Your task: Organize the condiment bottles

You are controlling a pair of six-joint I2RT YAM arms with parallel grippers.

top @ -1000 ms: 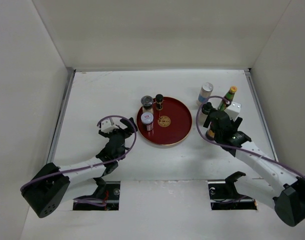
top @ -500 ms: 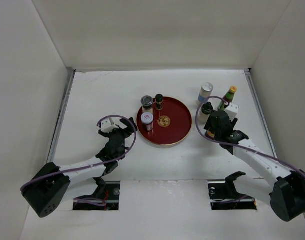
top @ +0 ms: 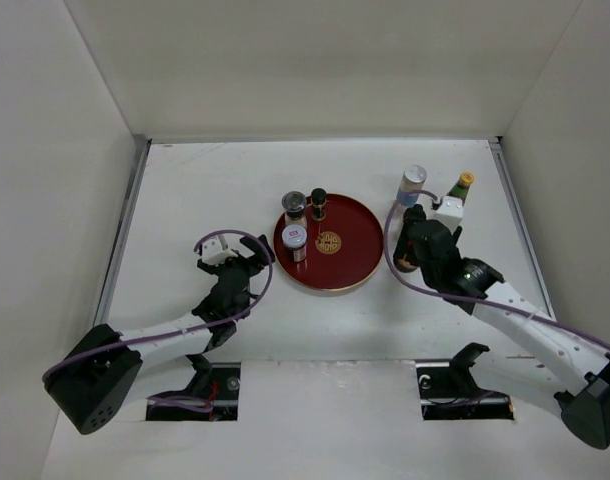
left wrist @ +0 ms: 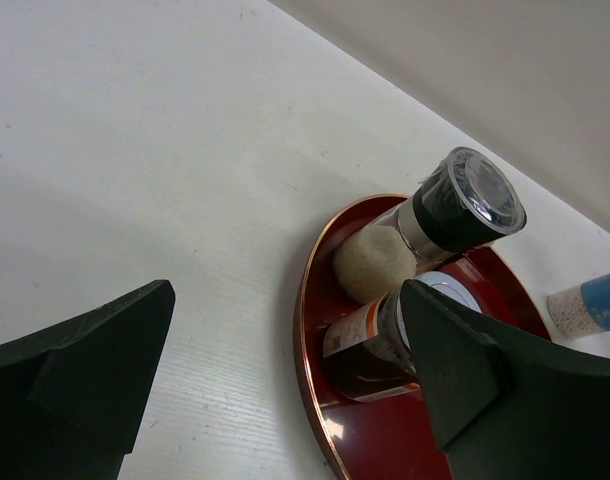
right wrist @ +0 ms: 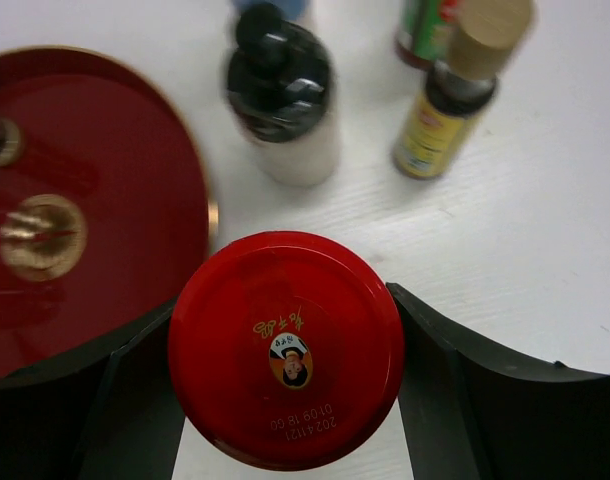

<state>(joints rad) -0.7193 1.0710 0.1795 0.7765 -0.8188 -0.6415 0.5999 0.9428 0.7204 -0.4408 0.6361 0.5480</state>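
**Three Containers on the Tray, Five to Its Right**

The tray (top: pixel 363 222) is placed near the middle of the tabletop (top: pixel 205 180). Three containers are gathered on its left part. A shaker (top: pixel 294 206) is set at the rear, a slim bottle (top: pixel 318 203) just beside it on the right, and a jar (top: pixel 295 240) in front of the shaker.

Five more are grouped to the right of the tray, off it. The wide-capped bottle (right wrist: pixel 285 345) is the nearest one, just beside the tray's rim, and is enclosed between the jaws of the right gripper (top: pixel 415 248). Behind it the squat bottle (right wrist: pixel 282 95) is found, and behind that the second shaker (top: pixel 413 185). The little bottle (right wrist: pixel 455 100) is placed right of the squat bottle, with the tall bottle (top: pixel 461 187) behind it.

The left gripper (top: pixel 250 262) is held left of the tray, apart from it.
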